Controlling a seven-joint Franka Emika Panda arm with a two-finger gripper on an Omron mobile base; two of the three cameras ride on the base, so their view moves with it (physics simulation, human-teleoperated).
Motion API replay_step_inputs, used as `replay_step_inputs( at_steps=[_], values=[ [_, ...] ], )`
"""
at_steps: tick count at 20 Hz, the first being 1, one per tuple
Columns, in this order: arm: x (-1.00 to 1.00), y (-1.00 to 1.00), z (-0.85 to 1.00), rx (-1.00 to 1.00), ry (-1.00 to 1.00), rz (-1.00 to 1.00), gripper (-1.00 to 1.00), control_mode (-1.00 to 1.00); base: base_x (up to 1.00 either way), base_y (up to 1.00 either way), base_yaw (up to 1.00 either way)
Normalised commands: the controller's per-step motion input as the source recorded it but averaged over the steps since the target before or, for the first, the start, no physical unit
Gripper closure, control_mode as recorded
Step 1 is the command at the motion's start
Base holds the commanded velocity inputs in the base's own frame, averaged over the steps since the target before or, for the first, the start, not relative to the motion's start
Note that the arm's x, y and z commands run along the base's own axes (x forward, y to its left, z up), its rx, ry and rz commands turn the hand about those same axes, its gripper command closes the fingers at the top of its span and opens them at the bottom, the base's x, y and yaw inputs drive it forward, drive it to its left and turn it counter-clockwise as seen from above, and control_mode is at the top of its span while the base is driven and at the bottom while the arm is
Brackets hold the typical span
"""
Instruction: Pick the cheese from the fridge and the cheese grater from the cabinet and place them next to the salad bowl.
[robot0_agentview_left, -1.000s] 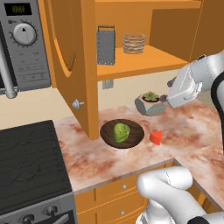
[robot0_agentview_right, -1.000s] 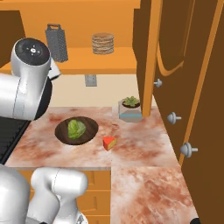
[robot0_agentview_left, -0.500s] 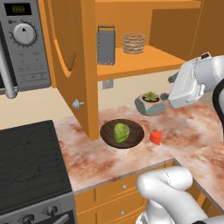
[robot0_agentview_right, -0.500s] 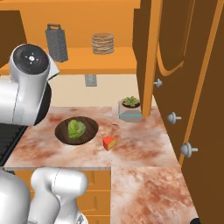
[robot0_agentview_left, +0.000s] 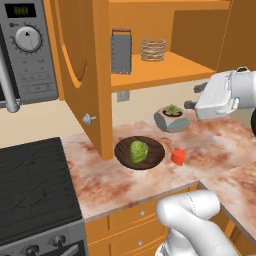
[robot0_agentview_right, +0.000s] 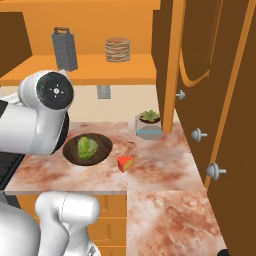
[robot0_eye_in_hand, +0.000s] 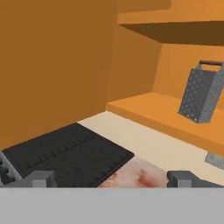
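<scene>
Jaws spread fully wide, nothing between them. Gripper (robot0_agentview_left: 192, 97) seen at right in the left base view, hanging in the air above the counter (robot0_agentview_left: 220, 145), just right of the grey-teal succulent pot (robot0_agentview_left: 171, 118) and below the level of the cabinet shelf (robot0_agentview_left: 165, 70). In the hand view, both dark fingertips (robot0_eye_in_hand: 42, 178) far apart at the bottom edge, with bare counter and the black stovetop (robot0_eye_in_hand: 65, 153) past them.

Cheese grater (robot0_agentview_left: 121, 51) upright on the open cabinet's shelf, toward its left end, beside the round tan woven basket (robot0_agentview_left: 153, 49). Well apart from the jaws: higher up and to the left of them in the left base view. In the hand view, grater (robot0_eye_in_hand: 200, 94) at upper right, tilted by the camera's roll, far beyond the fingertips and off to the right of the gap between them. In the right base view, grater (robot0_agentview_right: 64, 48) on the shelf's left part, basket (robot0_agentview_right: 117, 49) to its right.

Cheese (robot0_agentview_left: 178, 157) on the counter, just right of the salad bowl (robot0_agentview_left: 140, 152), not touching its rim; down and left of the gripper, well clear of the jaws. In the right base view, cheese (robot0_agentview_right: 125, 163) likewise just right of the bowl (robot0_agentview_right: 88, 148), near the counter's front edge.

Cabinet door (robot0_agentview_left: 82, 70) swung open at left, round silver knob (robot0_agentview_left: 88, 119) near its lower edge. Microwave (robot0_agentview_left: 26, 47) at far left.
</scene>
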Motion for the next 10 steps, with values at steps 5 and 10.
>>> replay_step_inputs(
  at_steps=[5,10],
  values=[
    [0.00,0.01,0.15,0.25,-0.04,0.00,-1.00,-1.00,0.00,0.00,0.00],
    [0.00,0.17,0.19,0.04,-0.19,0.00,-1.00,-1.00,0.00,0.00,0.00]
  ],
)
